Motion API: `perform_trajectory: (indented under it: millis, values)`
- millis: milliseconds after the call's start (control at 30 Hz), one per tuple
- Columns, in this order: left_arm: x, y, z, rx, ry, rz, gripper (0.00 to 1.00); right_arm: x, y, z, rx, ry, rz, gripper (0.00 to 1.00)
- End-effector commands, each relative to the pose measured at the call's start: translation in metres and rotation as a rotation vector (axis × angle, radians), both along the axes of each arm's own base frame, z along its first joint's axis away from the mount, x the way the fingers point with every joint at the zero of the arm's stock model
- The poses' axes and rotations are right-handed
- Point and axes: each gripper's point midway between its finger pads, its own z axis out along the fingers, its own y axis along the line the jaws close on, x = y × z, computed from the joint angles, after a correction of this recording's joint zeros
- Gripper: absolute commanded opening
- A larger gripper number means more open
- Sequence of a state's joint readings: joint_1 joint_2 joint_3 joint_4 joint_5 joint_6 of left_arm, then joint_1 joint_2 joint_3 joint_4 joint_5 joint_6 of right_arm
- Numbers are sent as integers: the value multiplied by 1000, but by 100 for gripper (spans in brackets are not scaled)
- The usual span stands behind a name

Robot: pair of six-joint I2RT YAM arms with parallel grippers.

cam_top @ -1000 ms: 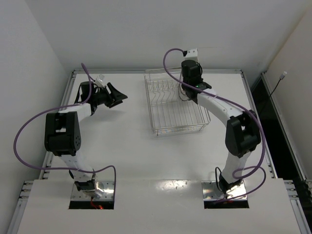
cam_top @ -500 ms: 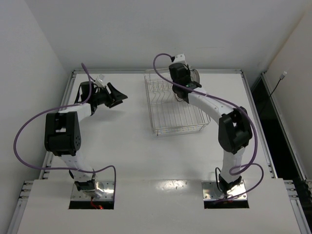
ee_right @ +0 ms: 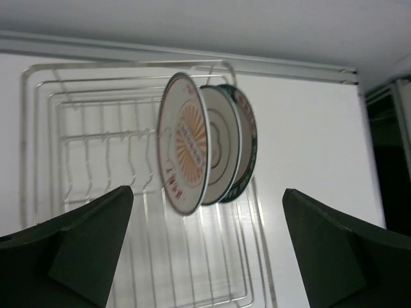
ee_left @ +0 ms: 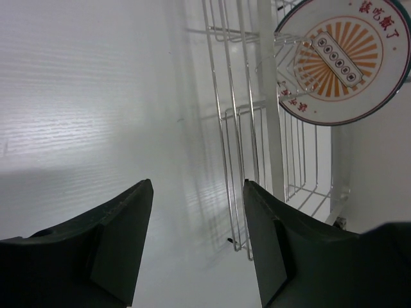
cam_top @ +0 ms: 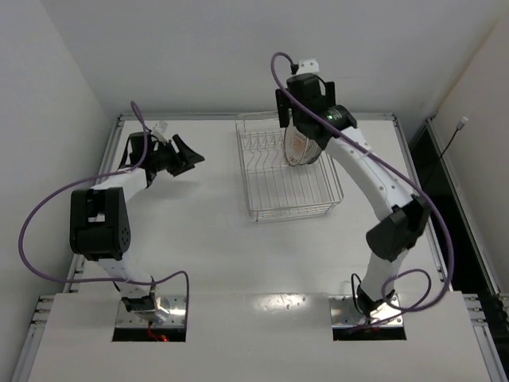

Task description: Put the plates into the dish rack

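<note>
- My right fingers (ee_right: 83, 250) are spread as wide as they go and pinch nothing. They hang above the plates with open air between them.
- Directly below that gap, three plates (cam_top: 302, 145) stand on edge in the rack (cam_top: 270, 191), packed close at its far right end.
- The sunburst plate (ee_right: 183, 144) faces outward. The middle plate (ee_right: 221, 147) sits behind it, and the dark-rimmed plate (ee_right: 247, 138) is at the back.
- They look very close or touching, and I cannot tell whether each has its own slot between the prongs.
- My left fingers (ee_left: 122, 237) are partly parted and empty. They hover over the bare desk (ee_left: 77, 96), well apart from the rack, with the sunburst plate in sight across the wires.
- I judge the plates to be stiff, smooth and rather slippery, with some weight, and likely to chip if knocked against wire or each other.
- If one needs shifting, I would take it by the top rim. I would pinch across its thickness, where the edge stands clear of its neighbours, and lift straight up so it does not scrape the prongs.
- With all three upright in the rack, the loading looks finished or nearly so.
</note>
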State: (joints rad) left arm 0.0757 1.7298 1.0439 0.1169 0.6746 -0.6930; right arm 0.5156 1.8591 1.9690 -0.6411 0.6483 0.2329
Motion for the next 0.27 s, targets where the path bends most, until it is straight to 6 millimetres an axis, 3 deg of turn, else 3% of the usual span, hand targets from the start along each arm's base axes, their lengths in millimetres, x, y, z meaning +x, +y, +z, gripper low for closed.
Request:
perform_trajectory:
  millis: [0,33,67,100,167,200,233]
  values:
    - [10,19,47,97,-146,64,55,-59,5,-12,134,127,82,100]
    - [10,24,60,127,-185,92,55,-78,-2,-28,174,141,103,100]
    - [9,27,64,138,-196,112,55,-92,7,-37,234,159,162,100]
    - [7,32,65,171,-213,125,55,-111,-3,-81,230,233,154,100]
    - [2,45,83,231,-254,196,55,-129,-4,-74,303,173,190,100]
    - [-2,50,84,267,-260,213,55,-141,-10,-95,280,207,166,100]
    - [-3,60,90,305,-278,263,55,-149,-19,-101,255,215,116,100]
